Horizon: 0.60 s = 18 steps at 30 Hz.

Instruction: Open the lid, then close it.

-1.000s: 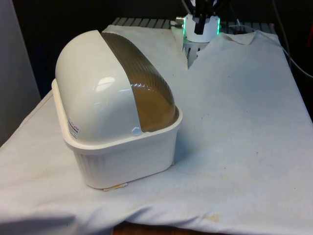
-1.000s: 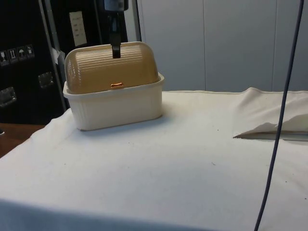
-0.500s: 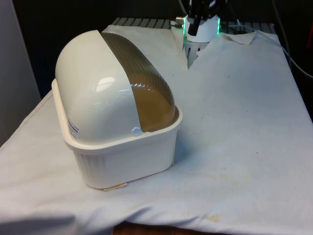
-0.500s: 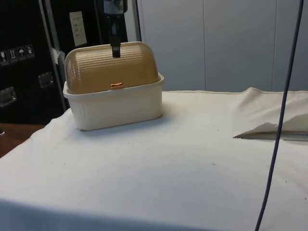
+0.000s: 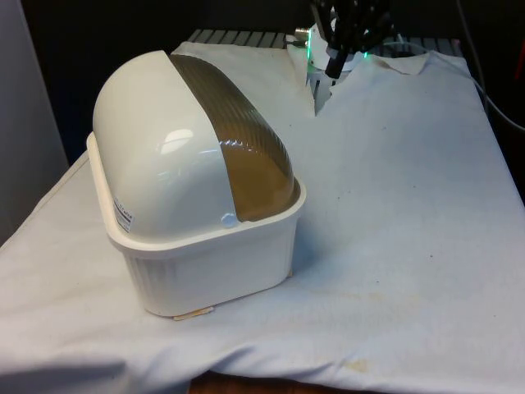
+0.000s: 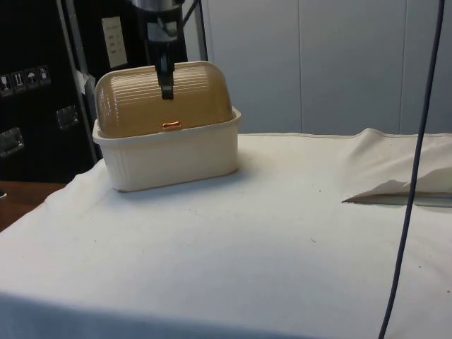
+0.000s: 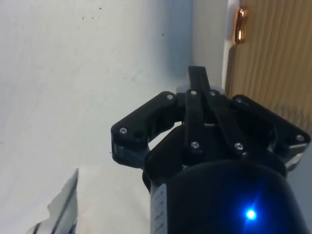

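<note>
A bread box stands on the cloth at the front view's left, with a cream ribbed base and a brown ribbed roll lid. The lid is down over the base. Its small copper handle sits just above the base's rim. My gripper hangs in front of the lid, a little above the handle and apart from it. In the front view the gripper is well behind the box. The wrist view has the gripper shut and holding nothing, beside the lid and short of the handle.
White cloth covers the table, with open room on the side the lid faces. A raised fold of cloth lies at the side view's right. A dark cable hangs down there. The cloth is split by a slit near the robot's base.
My gripper has come down along the front of the lid, closer to the handle, and shifted slightly to the side view's left. The bread box and its lid have not moved.
</note>
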Motion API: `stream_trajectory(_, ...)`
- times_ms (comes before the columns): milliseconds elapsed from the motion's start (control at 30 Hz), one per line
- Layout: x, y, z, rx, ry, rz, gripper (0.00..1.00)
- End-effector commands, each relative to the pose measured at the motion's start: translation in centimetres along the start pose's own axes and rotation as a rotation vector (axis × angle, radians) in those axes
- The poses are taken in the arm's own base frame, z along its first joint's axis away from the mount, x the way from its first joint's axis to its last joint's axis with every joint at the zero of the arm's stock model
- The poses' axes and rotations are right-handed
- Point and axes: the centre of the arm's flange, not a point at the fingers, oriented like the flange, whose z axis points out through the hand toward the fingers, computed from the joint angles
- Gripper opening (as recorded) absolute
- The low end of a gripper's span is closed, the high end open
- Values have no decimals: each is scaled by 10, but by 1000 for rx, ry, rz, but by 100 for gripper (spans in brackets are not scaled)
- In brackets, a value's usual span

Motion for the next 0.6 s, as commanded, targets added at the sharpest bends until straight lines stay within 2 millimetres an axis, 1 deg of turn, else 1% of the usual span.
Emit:
stream_trajectory(0,0,-2,1,-5,-1,-1,0)
stream_trajectory(167,2,-9,6,-59,2,-3,0)
stream_trajectory(567,2,-15,13,-126,-6,-2,0)
